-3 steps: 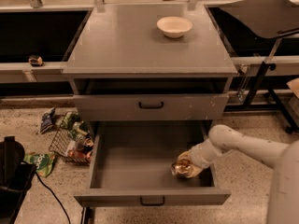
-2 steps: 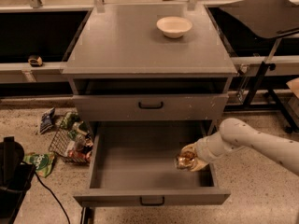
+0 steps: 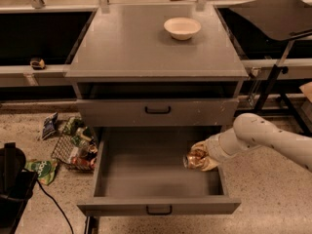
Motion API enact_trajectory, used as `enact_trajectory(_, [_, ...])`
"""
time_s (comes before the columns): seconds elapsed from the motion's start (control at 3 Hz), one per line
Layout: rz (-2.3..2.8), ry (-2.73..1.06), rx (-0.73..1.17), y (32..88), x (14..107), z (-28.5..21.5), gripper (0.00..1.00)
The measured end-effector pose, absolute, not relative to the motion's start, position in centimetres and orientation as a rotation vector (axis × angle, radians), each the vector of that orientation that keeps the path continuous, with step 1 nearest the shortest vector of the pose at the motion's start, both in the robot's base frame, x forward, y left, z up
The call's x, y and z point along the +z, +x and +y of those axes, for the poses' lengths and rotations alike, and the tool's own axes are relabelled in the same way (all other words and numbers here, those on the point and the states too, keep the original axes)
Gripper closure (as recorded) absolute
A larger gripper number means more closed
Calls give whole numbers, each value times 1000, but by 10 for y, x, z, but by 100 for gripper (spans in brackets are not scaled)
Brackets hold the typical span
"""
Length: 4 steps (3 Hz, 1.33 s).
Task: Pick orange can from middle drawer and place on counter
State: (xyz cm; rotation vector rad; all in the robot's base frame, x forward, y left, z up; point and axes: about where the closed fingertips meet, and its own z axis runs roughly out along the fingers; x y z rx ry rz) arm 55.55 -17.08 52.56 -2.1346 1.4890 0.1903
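The orange can (image 3: 193, 160) is a shiny copper can with its silver end facing left, held on its side above the right part of the open middle drawer (image 3: 146, 172). My gripper (image 3: 201, 157) is shut on the can, and my white arm reaches in from the right. The can hangs a little above the drawer's grey floor, near its right wall. The grey counter (image 3: 131, 43) lies above and behind the drawer.
A white bowl (image 3: 182, 28) sits on the counter's back right. A closed grey drawer front (image 3: 157, 111) is above the open drawer. A wire basket with packets (image 3: 73, 147) lies on the floor to the left. A black stand (image 3: 275, 30) is at the right.
My gripper has lifted the can off the drawer floor, up and slightly to the right. My arm has drawn back toward the right.
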Motion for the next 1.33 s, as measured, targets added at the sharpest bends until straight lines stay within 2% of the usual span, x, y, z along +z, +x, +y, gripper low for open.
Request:
enact_trajectory(0.33, [1487, -2135, 189, 556, 527, -171, 100])
enact_trajectory(1.33, [1296, -2097, -56, 577, 698, -214, 100])
